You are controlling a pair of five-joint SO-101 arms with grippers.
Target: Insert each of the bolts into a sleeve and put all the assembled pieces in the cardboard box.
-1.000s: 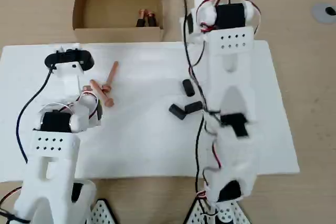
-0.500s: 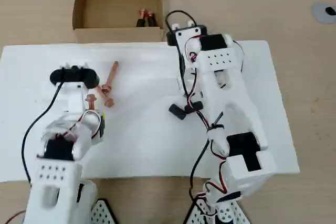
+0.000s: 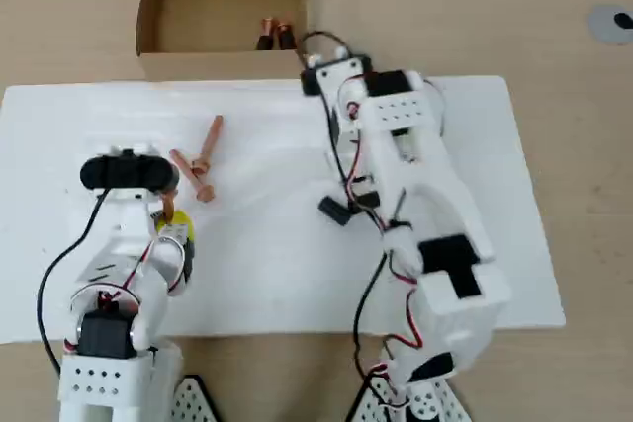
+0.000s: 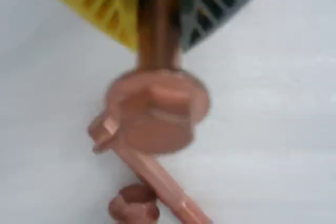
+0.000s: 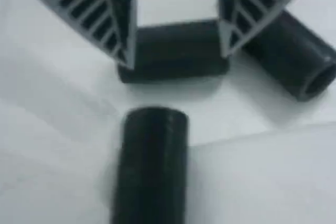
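My left gripper (image 4: pixel 157 30) is shut on the shank of a copper bolt (image 4: pixel 155 108), its head hanging just above two loose bolts (image 4: pixel 157 182) on the white mat. From above, that gripper (image 3: pixel 176 229) sits just nearer than the loose bolts (image 3: pixel 198 160). My right gripper (image 5: pixel 176 40) is open, its fingers (image 5: pixel 113 19) straddling a black sleeve (image 5: pixel 173 53) lying on the mat. Two more sleeves (image 5: pixel 152 161) (image 5: pixel 294 61) lie right beside it. From above, the right arm covers some of the sleeves (image 3: pixel 334 210).
The cardboard box (image 3: pixel 223 64) stands at the far edge, beyond the mat (image 3: pixel 267 274), with assembled pieces (image 3: pixel 275 35) inside near its right wall. The right arm's cables hang over the sleeve area. A grey disc (image 3: pixel 611 22) lies at the far right.
The right arm has drawn back from the box and come down over the sleeves. The left arm has pulled toward the near edge with the bolt in its gripper.
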